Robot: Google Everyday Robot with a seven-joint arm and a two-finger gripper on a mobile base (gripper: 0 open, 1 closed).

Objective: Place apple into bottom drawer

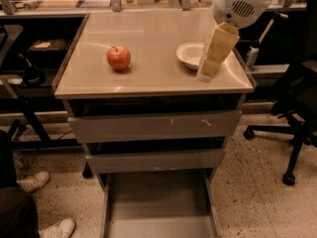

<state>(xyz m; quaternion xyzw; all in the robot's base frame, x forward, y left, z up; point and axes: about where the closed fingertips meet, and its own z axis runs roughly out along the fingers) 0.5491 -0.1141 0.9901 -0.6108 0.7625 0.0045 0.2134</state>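
The red-orange apple (119, 58) with a short dark stem sits on the beige cabinet top (148, 78), left of the middle. The bottom drawer (158, 207) is pulled out below the two grey-fronted drawers, and its grey floor is bare. My gripper (207, 73) hangs from the white arm (240, 1) over the right side of the top. It partly covers the white bowl (190, 54) and is well to the right of the apple.
A black office chair (297, 108) stands to the right of the cabinet. A person's white shoes (44, 202) and a dark trouser leg are at the bottom left. A dark desk and shelf (29, 58) sit to the left. Cluttered counters run along the back.
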